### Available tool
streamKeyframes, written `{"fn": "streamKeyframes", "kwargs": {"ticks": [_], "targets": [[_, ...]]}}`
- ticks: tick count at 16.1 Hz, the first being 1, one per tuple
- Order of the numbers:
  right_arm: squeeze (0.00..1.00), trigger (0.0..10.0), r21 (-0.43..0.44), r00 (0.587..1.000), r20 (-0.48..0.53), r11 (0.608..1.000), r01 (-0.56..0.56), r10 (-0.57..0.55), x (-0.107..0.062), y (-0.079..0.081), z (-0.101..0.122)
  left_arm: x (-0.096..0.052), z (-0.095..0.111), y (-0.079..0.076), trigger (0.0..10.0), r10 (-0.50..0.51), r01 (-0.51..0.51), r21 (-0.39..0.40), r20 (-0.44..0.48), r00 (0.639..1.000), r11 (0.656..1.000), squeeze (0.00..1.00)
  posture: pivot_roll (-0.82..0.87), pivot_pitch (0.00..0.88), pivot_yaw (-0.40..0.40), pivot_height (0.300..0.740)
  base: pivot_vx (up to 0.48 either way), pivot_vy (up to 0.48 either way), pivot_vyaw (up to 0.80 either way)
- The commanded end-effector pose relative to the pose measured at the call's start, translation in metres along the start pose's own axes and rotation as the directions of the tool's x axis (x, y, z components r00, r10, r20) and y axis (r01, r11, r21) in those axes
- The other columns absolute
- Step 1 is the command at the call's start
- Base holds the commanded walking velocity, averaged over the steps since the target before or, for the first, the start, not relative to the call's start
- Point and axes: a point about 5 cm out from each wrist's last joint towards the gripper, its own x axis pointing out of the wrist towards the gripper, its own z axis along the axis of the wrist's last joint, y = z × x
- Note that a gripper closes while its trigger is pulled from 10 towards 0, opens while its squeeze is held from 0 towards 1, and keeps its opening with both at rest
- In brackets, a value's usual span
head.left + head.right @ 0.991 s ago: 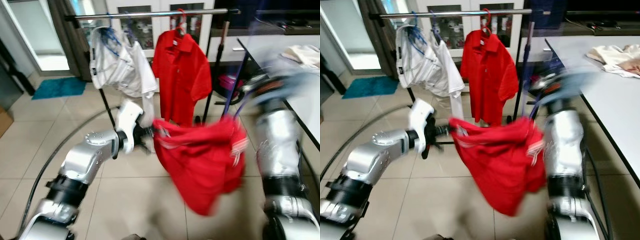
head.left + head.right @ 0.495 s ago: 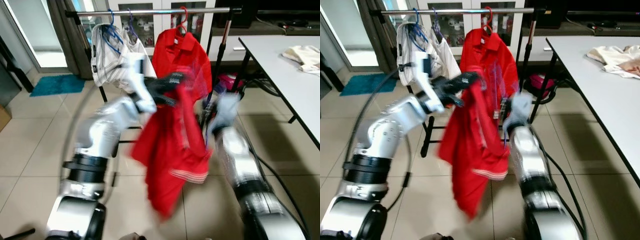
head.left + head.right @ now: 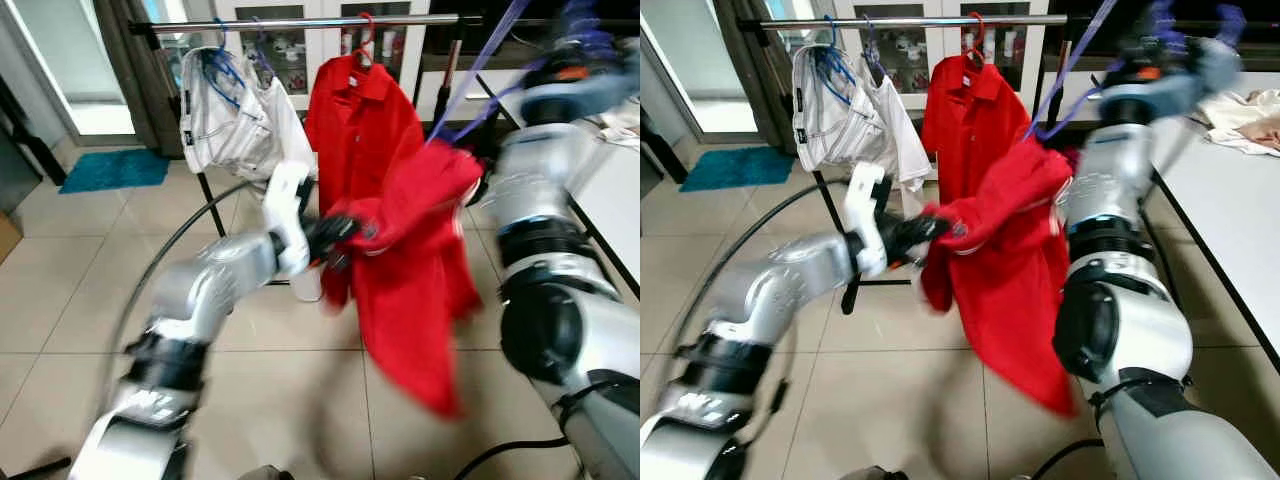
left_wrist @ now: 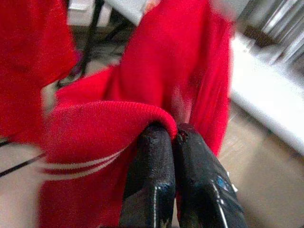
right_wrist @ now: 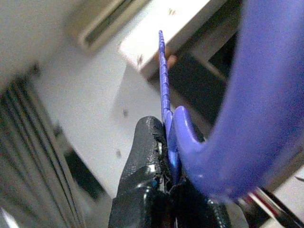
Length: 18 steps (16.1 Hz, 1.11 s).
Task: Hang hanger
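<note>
Seemingly soft ribbed red shirt [image 4: 95,128] pinched in left gripper [image 4: 173,135].

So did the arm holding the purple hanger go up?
Yes. The right gripper lifted the purple hanger from below the rail up to rail height.

The held shirt [image 3: 415,260] is red, with thin white stripes at its ribbed hem. The hanger [image 5: 266,95] carrying it is purple-blue. The hung polo [image 3: 350,130] is red, on a red hook. The white garment [image 3: 235,125] has dark seam lines and blue hangers. The rail [image 3: 300,22] is silver. The arms are silver with black fingers [image 4: 154,180]. The mat [image 3: 115,172] is teal; the floor [image 3: 60,290] is beige tile.
</note>
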Motion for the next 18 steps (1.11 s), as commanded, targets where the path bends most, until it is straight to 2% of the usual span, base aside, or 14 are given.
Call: {"fn": "streamKeyframes", "kwargs": {"ticks": [1, 4, 5, 6, 7, 9, 10, 11, 12, 13, 15, 16, 17, 18], "targets": [[0.00, 0.0, 0.086, 0.995, 0.093, 0.996, -0.033, 0.025, 0.008, 0.001, 0.021, -0.005, -0.015, 0.011, 0.0, 0.061, -0.058, 0.056, -0.067, 0.996, 0.997, 0.00, -0.18, 0.000, 0.081, 0.740, 0.000, 0.000, 0.00], [0.00, 0.0, 0.320, 0.988, 0.096, 0.936, -0.148, 0.124, -0.012, 0.001, 0.036, -0.027, -0.039, 0.050, 0.0, 0.260, -0.248, 0.102, -0.120, 0.958, 0.963, 0.00, -0.19, 0.000, 0.087, 0.740, 0.000, 0.000, 0.00], [0.00, 0.0, 0.233, 0.976, -0.018, 0.950, -0.208, 0.218, -0.032, 0.004, 0.030, -0.034, -0.040, 0.059, 0.0, 0.306, -0.290, 0.149, -0.100, 0.947, 0.945, 0.00, -0.19, 0.000, 0.088, 0.740, 0.000, 0.000, 0.00], [0.00, 0.0, 0.154, 0.967, -0.073, 0.960, -0.233, 0.246, -0.040, 0.004, 0.025, -0.034, -0.038, 0.061, 0.0, 0.310, -0.294, 0.162, -0.080, 0.947, 0.942, 0.00, -0.19, 0.000, 0.088, 0.740, 0.000, 0.000, 0.00], [0.00, 0.0, -0.155, 0.965, -0.216, 0.971, -0.184, 0.148, -0.070, -0.014, 0.002, -0.019, -0.005, 0.037, 0.0, 0.116, -0.124, 0.075, 0.106, 0.988, 0.989, 0.00, -0.20, 0.000, 0.083, 0.740, 0.000, 0.000, 0.00], [0.00, 0.0, -0.245, 0.969, -0.237, 0.961, -0.124, 0.065, -0.086, -0.020, -0.009, -0.008, 0.015, 0.017, 0.0, -0.020, 0.003, 0.085, 0.195, 0.981, 0.996, 0.00, -0.20, 0.000, 0.082, 0.740, 0.000, 0.000, 0.00], [0.00, 0.0, -0.330, 0.963, -0.264, 0.943, -0.045, -0.047, -0.099, -0.036, -0.014, -0.008, 0.037, 0.015, 0.0, -0.010, -0.015, 0.073, 0.324, 0.946, 0.997, 0.00, -0.19, 0.000, 0.075, 0.740, 0.000, 0.000, 0.00], [0.00, 0.0, -0.413, 0.873, -0.472, 0.905, -0.097, -0.122, -0.130, -0.053, -0.038, -0.021, 0.070, 0.011, 0.0, -0.041, 0.032, 0.027, 0.511, 0.859, 0.999, 0.00, -0.18, 0.000, 0.070, 0.740, 0.000, 0.000, 0.00], [0.00, 0.0, -0.433, 0.777, -0.612, 0.884, -0.175, -0.146, -0.152, -0.060, -0.058, -0.023, 0.076, 0.003, 0.0, -0.096, 0.096, 0.028, 0.521, 0.848, 0.995, 0.00, -0.18, 0.000, 0.070, 0.740, 0.000, 0.000, 0.00], [0.00, 0.0, -0.462, 0.722, -0.666, 0.863, -0.204, -0.186, -0.169, -0.064, -0.075, -0.015, 0.075, -0.008, 0.0, -0.140, 0.157, 0.007, 0.486, 0.863, 0.988, 0.00, -0.18, 0.000, 0.068, 0.740, 0.000, 0.000, 0.00], [0.00, 0.0, -0.510, 0.696, -0.674, 0.838, -0.194, -0.249, -0.169, -0.065, -0.097, 0.015, 0.062, -0.030, 0.0, -0.205, 0.232, -0.034, 0.358, 0.911, 0.972, 0.00, -0.17, 0.000, 0.065, 0.740, 0.000, 0.000, 0.00], [0.00, 0.0, -0.548, 0.700, -0.650, 0.820, -0.163, -0.296, -0.156, -0.061, -0.106, 0.030, 0.069, -0.064, 0.0, -0.353, 0.374, 0.007, 0.340, 0.871, 0.928, 0.00, -0.16, 0.000, 0.062, 0.740, 0.000, 0.000, 0.00], [0.00, 0.0, -0.560, 0.703, -0.639, 0.815, -0.146, -0.313, -0.152, -0.060, -0.108, 0.033, 0.072, -0.075, 0.0, -0.406, 0.424, 0.023, 0.338, 0.849, 0.905, 0.00, -0.16, 0.000, 0.062, 0.740, 0.000, 0.000, 0.00], [0.00, 0.0, -0.557, 0.752, -0.581, 0.826, -0.087, -0.312, -0.130, -0.054, -0.102, 0.026, 0.078, -0.089, 0.0, -0.491, 0.501, 0.062, 0.339, 0.803, 0.863, 0.00, -0.15, 0.000, 0.053, 0.740, 0.000, 0.000, 0.00]]}}
